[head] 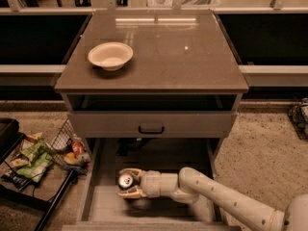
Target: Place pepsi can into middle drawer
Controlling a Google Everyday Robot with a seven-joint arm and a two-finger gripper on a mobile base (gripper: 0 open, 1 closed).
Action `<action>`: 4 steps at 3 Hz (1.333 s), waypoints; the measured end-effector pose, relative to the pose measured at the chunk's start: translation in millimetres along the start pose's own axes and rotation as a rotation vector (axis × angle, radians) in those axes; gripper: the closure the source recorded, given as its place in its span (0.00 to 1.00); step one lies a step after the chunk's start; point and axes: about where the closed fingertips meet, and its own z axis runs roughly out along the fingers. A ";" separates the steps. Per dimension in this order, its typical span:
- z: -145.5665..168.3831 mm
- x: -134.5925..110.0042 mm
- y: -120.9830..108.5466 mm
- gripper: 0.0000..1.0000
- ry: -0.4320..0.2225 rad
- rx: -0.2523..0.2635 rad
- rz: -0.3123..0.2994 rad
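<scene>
The pepsi can [126,180] shows its silver top and is low inside the pulled-out middle drawer [103,207], towards its left middle. My gripper [125,183] reaches in from the right on a white arm. One finger lies behind the can and one in front of it, both opening away from it. The can's blue side is mostly hidden by the fingers. I cannot tell whether the can rests on the drawer floor or hangs just above it.
A closed grey drawer front with a black handle [151,128] sits just above the open drawer. A white bowl [110,56] stands on the cabinet top [183,57]. A wire basket with snack packets [33,155] stands on the floor to the left.
</scene>
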 end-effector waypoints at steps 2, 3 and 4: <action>1.3 -0.4 0.7 0.00 -0.001 -0.003 0.000; -11.3 -16.3 -0.1 0.00 0.002 -0.012 0.017; -46.0 -45.2 6.5 0.00 0.052 -0.008 0.059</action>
